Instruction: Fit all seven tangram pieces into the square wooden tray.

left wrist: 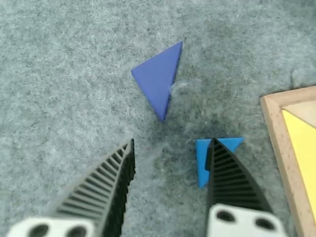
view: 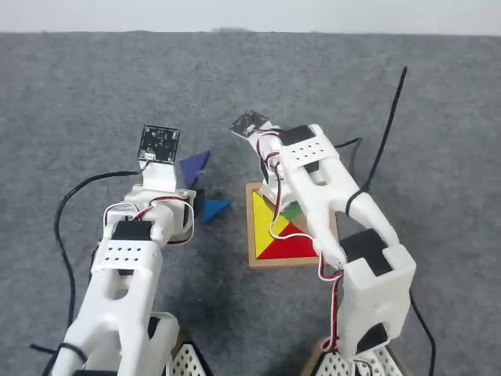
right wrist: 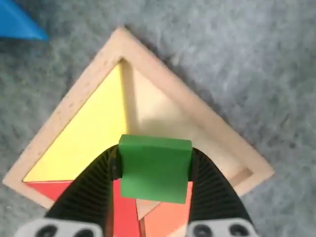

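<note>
Holding a green piece point(right wrist: 155, 170) tight between its two fingers, the right gripper point(right wrist: 154, 157) hangs over the square wooden tray point(right wrist: 195, 113); the green piece is above the middle of the tray, and I cannot tell if it touches the wood; a big yellow triangle point(right wrist: 91, 138) lies flat in the tray, along one edge; a red triangle point(right wrist: 126, 210) lies next to it, touching it; an orange piece point(right wrist: 165, 219) sits just beside the red one; the tray corner past the green piece is bare wood. The tray lies near the middle of the gray desk point(view: 78, 94). The left gripper point(left wrist: 172, 143) is part open and low over the desk, off the tray's left edge; one of its fingers point(left wrist: 224, 173) hides part of a small light blue triangle point(left wrist: 201, 165); a dark blue triangle point(left wrist: 159, 76) lies near, a bit farther from the arms, apart from the light one; both blue triangles are out on the desk.
</note>
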`<state>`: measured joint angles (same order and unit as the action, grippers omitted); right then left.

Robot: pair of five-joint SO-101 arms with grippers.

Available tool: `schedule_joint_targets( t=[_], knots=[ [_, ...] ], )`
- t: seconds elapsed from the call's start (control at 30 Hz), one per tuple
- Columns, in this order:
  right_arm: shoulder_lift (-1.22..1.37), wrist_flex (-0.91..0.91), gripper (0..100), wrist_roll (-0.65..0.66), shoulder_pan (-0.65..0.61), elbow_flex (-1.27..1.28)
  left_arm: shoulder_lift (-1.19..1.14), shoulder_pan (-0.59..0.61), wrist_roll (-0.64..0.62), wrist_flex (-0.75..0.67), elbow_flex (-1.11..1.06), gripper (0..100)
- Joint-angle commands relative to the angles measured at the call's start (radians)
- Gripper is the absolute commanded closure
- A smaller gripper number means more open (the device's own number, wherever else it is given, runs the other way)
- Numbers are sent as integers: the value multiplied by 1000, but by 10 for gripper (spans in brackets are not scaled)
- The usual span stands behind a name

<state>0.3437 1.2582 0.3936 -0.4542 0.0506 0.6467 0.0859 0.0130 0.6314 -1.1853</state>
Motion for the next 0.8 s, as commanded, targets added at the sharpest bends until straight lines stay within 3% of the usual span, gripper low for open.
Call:
schedule_joint_targets(
  t=[0.0, 0.13, 0.57, 0.77],
  knots=[
    [-30, -16, 931, 11, 2, -8, 29, -6, 9, -26, 8, 777],
    [-31, 7, 864, 11, 1, -8, 29, -6, 9, -26, 8, 777],
    [-30, 12, 854, 5, -15, -6, 29, -6, 9, -26, 8, 777],
    [-31, 39, 734, 9, -38, -8, 29, -6, 9, -26, 8, 777]
  ],
)
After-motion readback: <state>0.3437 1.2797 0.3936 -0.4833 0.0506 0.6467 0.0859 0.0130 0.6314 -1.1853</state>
